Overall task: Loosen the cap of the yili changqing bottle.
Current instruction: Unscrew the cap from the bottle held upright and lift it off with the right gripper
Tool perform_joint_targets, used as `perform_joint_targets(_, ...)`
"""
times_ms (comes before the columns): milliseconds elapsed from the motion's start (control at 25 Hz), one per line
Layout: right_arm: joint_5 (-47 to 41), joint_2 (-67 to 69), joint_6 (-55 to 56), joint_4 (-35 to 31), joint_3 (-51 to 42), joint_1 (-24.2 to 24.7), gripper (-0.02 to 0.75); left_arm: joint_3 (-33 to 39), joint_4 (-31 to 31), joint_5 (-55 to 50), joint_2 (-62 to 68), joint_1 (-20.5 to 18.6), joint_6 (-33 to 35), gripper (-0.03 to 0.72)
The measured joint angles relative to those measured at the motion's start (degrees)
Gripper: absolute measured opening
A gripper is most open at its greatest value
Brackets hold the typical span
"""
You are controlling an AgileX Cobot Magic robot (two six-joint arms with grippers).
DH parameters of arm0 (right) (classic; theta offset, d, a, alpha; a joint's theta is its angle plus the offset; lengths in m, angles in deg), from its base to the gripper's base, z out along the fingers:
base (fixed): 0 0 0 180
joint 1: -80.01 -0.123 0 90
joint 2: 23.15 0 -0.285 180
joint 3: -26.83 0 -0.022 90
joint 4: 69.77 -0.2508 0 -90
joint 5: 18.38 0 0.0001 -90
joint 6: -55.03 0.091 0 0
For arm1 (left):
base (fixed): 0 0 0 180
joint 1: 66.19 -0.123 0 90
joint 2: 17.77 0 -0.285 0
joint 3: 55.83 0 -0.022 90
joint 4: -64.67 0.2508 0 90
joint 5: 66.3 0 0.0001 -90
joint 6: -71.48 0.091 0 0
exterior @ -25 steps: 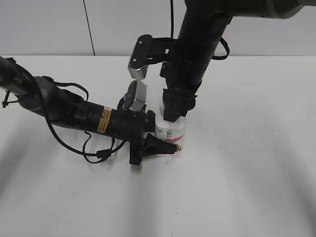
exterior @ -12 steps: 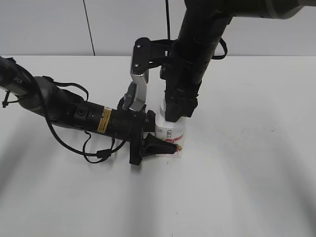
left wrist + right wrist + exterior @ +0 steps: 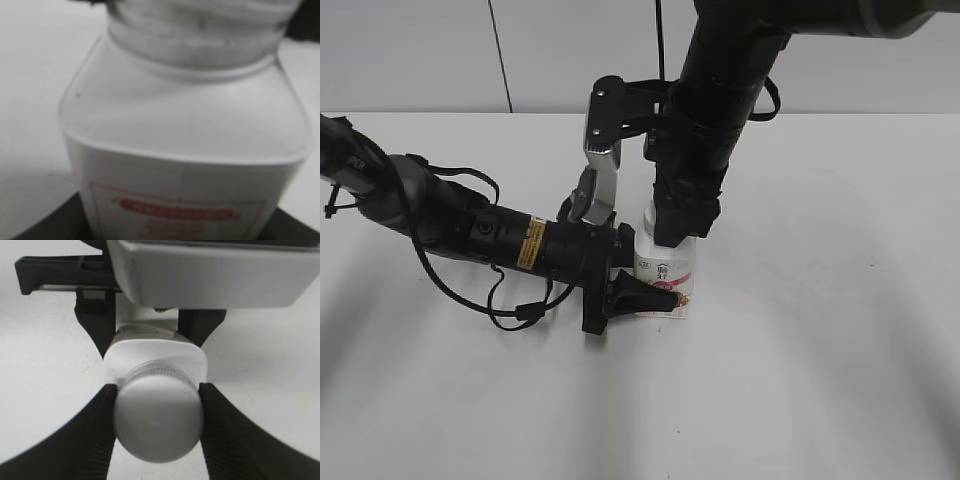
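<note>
I have the table (image 3: 840, 330) wide and bare around the work, with open white surface on every side of the 2 arms. The left arm (image 3: 440, 215) lies low across the table from the left; the right arm (image 3: 720, 100) comes straight down from above. The bottle (image 3: 665, 272) stands upright near the middle of the table, between them.

My left gripper (image 3: 638, 292) clamps the bottle's lower body from the side; its wrist view is filled by the white shoulder and the red label, so the bottle sits deep in that hold. My right gripper (image 3: 157, 410) is closed on the cap (image 3: 159, 424), 1 ribbed pad pressed to each side of it, seen from above.

The step in hand, I judge, is the twist. I want the wrist turning about the cap's own axis, with no sideways pull, so the bottle does not rock in the left hold. The left grip must not slip on the smooth plastic.

The right wrist camera bracket (image 3: 605, 135) hangs just above the left gripper, so rotation toward that side has little room; the far and right sides are free.
</note>
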Motion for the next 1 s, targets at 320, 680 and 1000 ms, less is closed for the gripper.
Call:
perform_joint_targets(320, 0.1, 0.0, 0.0, -0.5, 0.0, 0.0, 0.447, 0.0, 0.0, 0.0, 0.0, 0.0, 0.0, 0.385)
perform_joint_targets(680, 0.3, 0.0, 1.9, -0.5, 0.0, 0.0, 0.534, 0.0, 0.0, 0.0, 0.0, 0.0, 0.0, 0.385)
perform_joint_targets(1000, -0.4, -1.8, 4.7, -0.5, 0.0, 0.0, 0.536, 0.0, 0.0, 0.0, 0.0, 0.0, 0.0, 0.385)
